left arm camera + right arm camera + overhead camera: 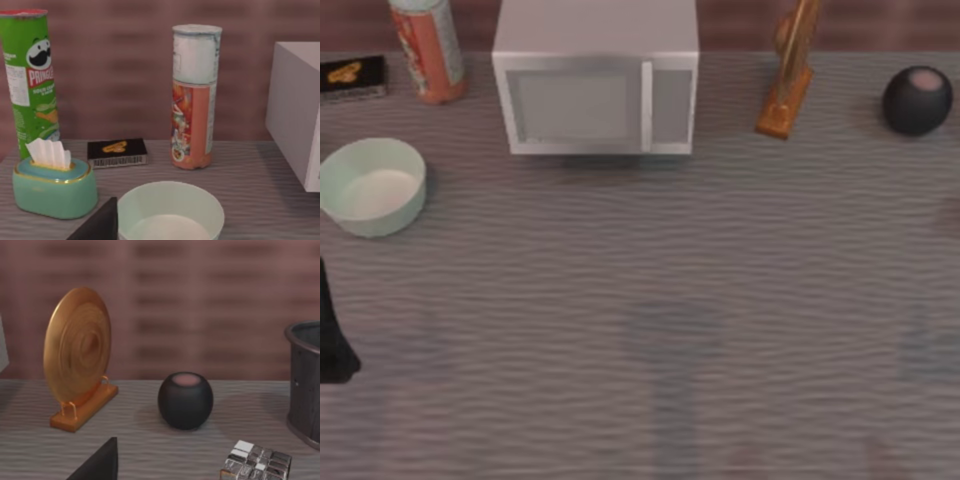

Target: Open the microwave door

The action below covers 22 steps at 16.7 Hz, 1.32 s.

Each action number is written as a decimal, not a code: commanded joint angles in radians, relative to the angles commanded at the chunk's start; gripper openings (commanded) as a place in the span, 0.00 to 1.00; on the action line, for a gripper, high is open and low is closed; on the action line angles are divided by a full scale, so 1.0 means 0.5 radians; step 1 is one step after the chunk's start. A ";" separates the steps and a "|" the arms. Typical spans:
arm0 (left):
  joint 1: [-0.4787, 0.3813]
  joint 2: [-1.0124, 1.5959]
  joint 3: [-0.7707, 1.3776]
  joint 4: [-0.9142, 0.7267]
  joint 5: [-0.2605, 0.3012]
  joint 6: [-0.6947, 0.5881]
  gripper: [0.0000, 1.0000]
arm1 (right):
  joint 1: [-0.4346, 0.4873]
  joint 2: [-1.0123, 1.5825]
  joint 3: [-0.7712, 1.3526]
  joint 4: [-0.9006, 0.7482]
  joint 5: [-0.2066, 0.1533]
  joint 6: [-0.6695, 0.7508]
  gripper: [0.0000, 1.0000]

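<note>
The microwave (pixel 595 75) stands at the back of the table, a little left of centre. Its door (pixel 570 105) lies flush with the front, shut, with the slim pale handle bar (pixel 646 105) upright beside the grey control panel (pixel 672 105). The left wrist view catches only the microwave's plain side (pixel 295 125). My left arm (pixel 332 340) sits parked at the table's left edge, far from the door; a dark part of my left gripper (pixel 100 225) shows beside the bowl. My right gripper (pixel 100 465) shows only as a dark wedge in its wrist view and is outside the top view.
A pale green bowl (pixel 372 187) sits front-left of the microwave. An orange can (pixel 428 45) and a black box (pixel 352 77) are at the back left, with a green tissue box (pixel 52 185). A golden disc on a stand (pixel 788 80) and a dark ball (pixel 917 100) stand to the right.
</note>
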 joint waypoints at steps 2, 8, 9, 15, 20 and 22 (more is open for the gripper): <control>0.000 0.000 0.000 0.000 0.000 0.000 1.00 | 0.000 0.000 0.000 0.000 0.000 0.000 1.00; -0.176 0.438 0.435 -0.137 -0.104 -0.151 1.00 | 0.000 0.000 0.000 0.000 0.000 0.000 1.00; -0.228 0.585 0.574 -0.182 -0.136 -0.194 1.00 | 0.000 0.000 0.000 0.000 0.000 0.000 1.00; -0.599 1.841 1.573 -0.541 -0.372 -0.497 1.00 | 0.000 0.000 0.000 0.000 0.000 0.000 1.00; -0.921 2.983 2.395 -0.864 -0.569 -0.756 1.00 | 0.000 0.000 0.000 0.000 0.000 0.000 1.00; -1.035 3.364 2.691 -0.972 -0.637 -0.852 1.00 | 0.000 0.000 0.000 0.000 0.000 0.000 1.00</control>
